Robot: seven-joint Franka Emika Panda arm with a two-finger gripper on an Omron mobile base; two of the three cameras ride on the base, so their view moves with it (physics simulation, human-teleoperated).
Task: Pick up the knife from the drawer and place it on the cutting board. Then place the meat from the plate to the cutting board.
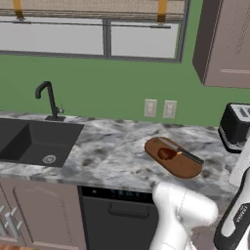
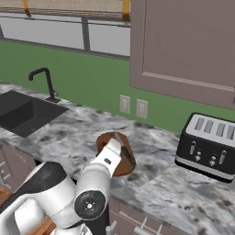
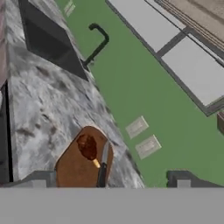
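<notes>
At 9 o'clock in the left base view, a dark sink (image 1: 34, 141) is sunk into the marble counter (image 1: 112, 146), with a black faucet (image 1: 49, 100) standing at its back edge. Toward 3 o'clock of the sink, two pale wall outlets (image 1: 159, 108) sit on the green wall. Just below them, well apart from the sink, lies the cutting board (image 1: 178, 163) on bare counter. The meat (image 1: 166, 154) rests on the board's far-left part, and the knife (image 1: 181, 151) lies along the board's far edge, black handle toward 4 o'clock, just beside the meat. A black dishwasher front (image 1: 114, 215) sits under the counter at 6 o'clock. At 3 o'clock a black toaster (image 1: 235, 127) stands near the wall, apart from the board.

The gripper (image 3: 107, 183) is off to the right of the board with its two finger tips (image 3: 38, 183) spread wide and nothing between them. In the right base view the arm's white wrist (image 2: 108, 160) covers much of the board.
</notes>
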